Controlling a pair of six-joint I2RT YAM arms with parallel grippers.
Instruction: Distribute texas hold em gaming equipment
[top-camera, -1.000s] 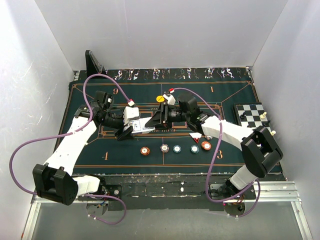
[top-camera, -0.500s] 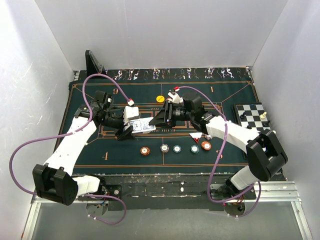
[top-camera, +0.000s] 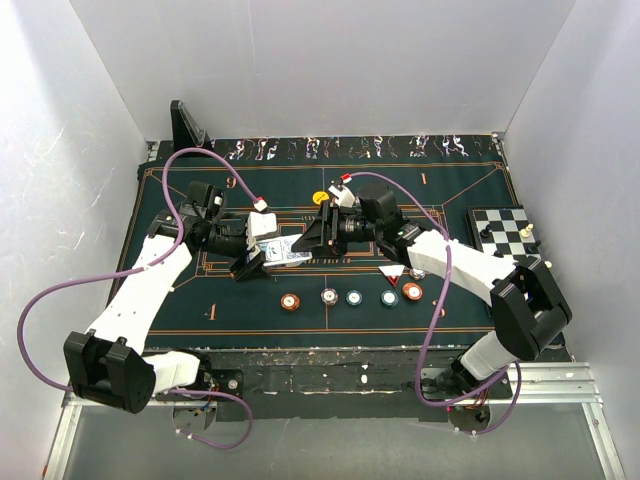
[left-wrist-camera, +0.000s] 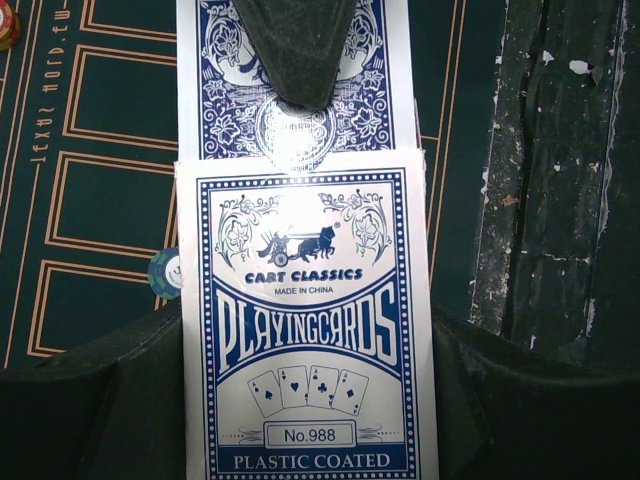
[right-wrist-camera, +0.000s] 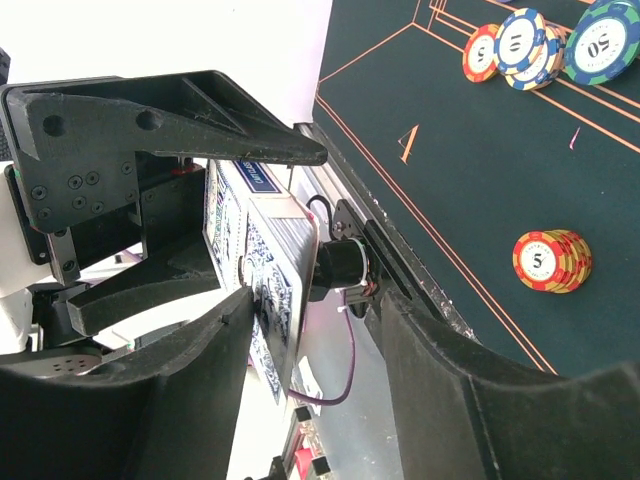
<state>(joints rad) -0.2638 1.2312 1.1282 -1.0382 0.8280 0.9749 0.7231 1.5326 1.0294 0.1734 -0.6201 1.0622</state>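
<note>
Seen from above, two robot arms meet over the middle of a green felt table (top-camera: 470, 190). The left claw (top-camera: 262, 255) is clenched on an open card box (left-wrist-camera: 305, 330), holding it above the felt. Blue-backed cards (left-wrist-camera: 215, 80) stick partway out of its open end. The right claw (right-wrist-camera: 312, 300) straddles those cards with its jaws spread, one finger lying on the top card's back and the other standing clear, so nothing is gripped.

Five small stacks of chips (top-camera: 353, 297) lie in a row near the front edge, with a yellow chip (top-camera: 320, 198) alone farther back. No card lies on the felt, so dealing appears not yet begun. Drawing the cards out and placing them remains, and the chips look only partly shared out. A chessboard (top-camera: 505, 228) sits at the right.
</note>
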